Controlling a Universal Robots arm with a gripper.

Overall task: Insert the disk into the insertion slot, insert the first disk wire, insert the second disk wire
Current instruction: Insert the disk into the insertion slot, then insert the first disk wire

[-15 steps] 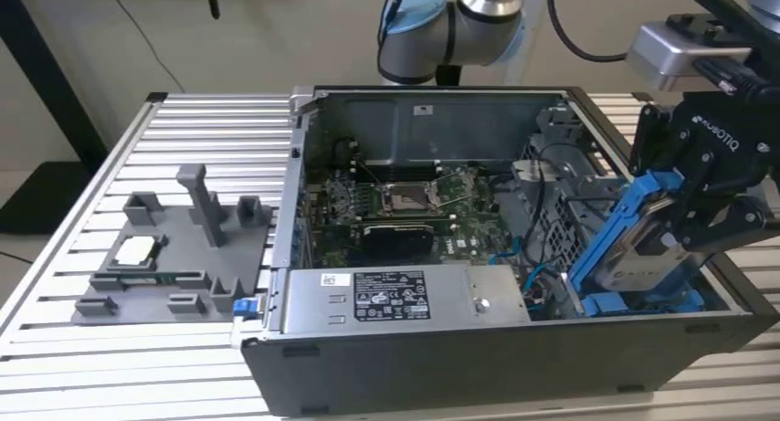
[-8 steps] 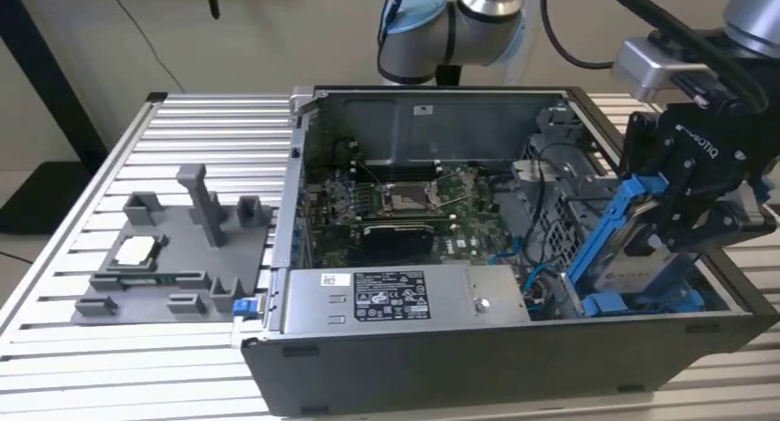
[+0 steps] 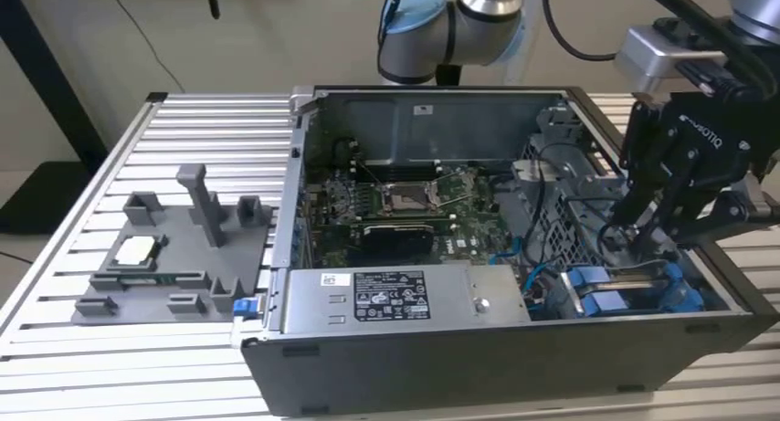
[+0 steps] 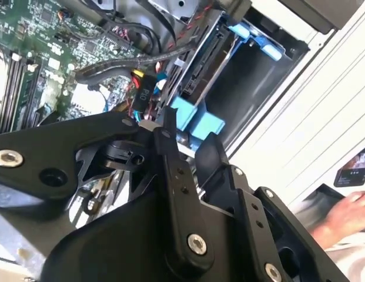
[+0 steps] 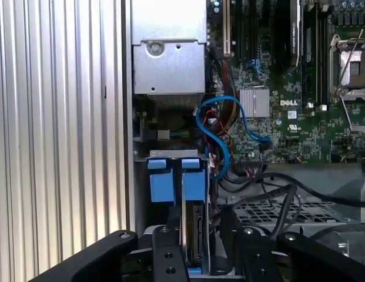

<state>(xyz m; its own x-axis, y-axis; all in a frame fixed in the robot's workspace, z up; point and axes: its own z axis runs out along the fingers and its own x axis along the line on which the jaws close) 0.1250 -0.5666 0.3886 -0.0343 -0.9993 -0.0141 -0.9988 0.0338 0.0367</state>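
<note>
The disk [image 5: 194,234] shows edge-on in its blue carrier [image 5: 172,185], lying low in the insertion slot [image 4: 250,75] of the dark drive cage [image 3: 600,249] at the case's corner on the exterior view's right. My gripper [image 3: 646,240] reaches down into that corner, just above the blue-framed disk [image 3: 634,289]. In both wrist views its black fingers [image 4: 168,136] stand apart on either side of the carrier's end, with nothing clamped between them. A blue cable [image 5: 221,147] and black and red wires [image 4: 144,56] loop beside the cage. I cannot tell whether any is plugged into the disk.
The open case holds a green motherboard [image 3: 403,202] and a silver power-supply box [image 3: 403,298]. A grey fixture tray [image 3: 171,257] lies on the slotted aluminium table [image 3: 183,120] at the exterior view's left. A person's hand [image 4: 347,214] rests outside the case.
</note>
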